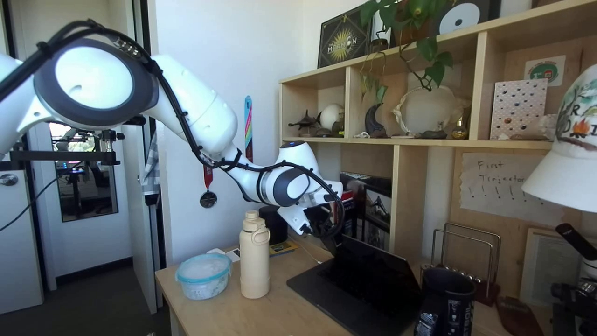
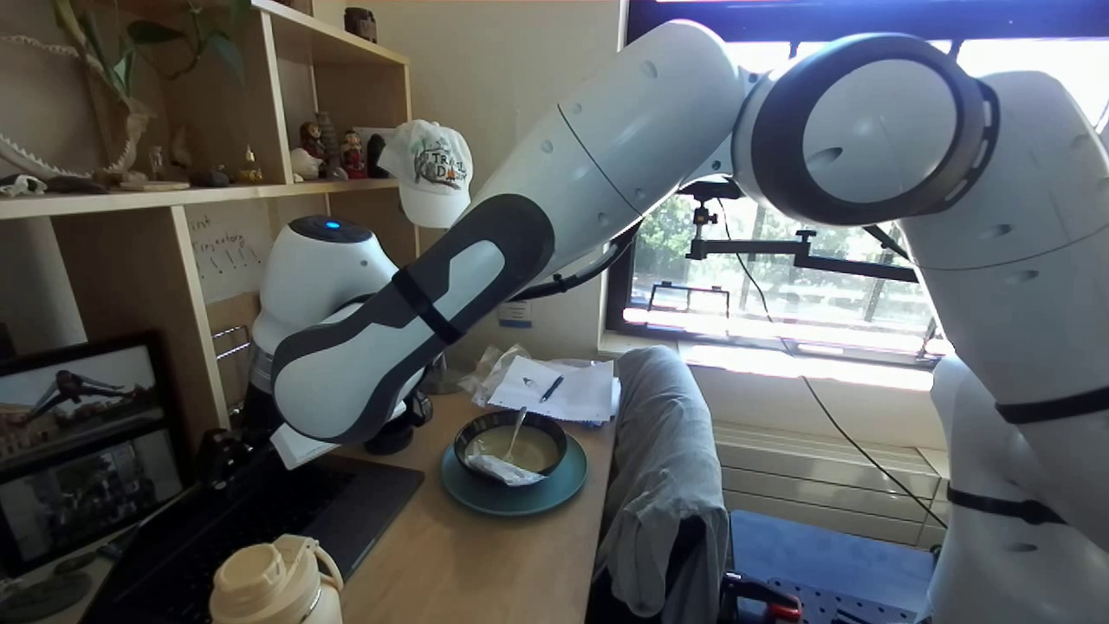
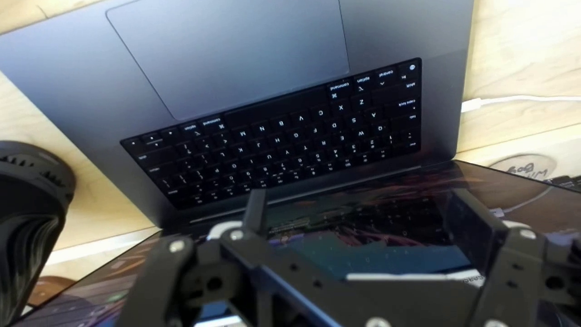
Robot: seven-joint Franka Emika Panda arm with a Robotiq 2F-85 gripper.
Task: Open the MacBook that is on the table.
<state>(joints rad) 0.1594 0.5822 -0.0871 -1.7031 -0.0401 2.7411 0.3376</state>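
Observation:
The dark grey MacBook (image 1: 378, 268) stands open on the light tan table (image 1: 224, 319), with its lid raised and its dark screen leaning back. Its base (image 2: 372, 507) also shows in an exterior view. In the wrist view the trackpad and keyboard of the MacBook (image 3: 236, 54) are uncovered, and the glossy screen reflects the keys. My gripper (image 3: 356, 204) is open, its fingers apart in front of the screen with nothing between them. The gripper also shows in both exterior views (image 1: 329, 235) (image 2: 223, 459), close to the lid's upper part. Whether it touches the lid I cannot tell.
A cream bottle (image 1: 254, 266) and a lidded container (image 1: 204, 277) stand beside the MacBook. A black cup (image 1: 445, 303) is close to its other side. A bowl (image 2: 511, 446) sits on a teal plate (image 2: 520, 503). A wooden shelf (image 1: 408, 200) rises behind. A white cable (image 3: 522, 98) reaches the base.

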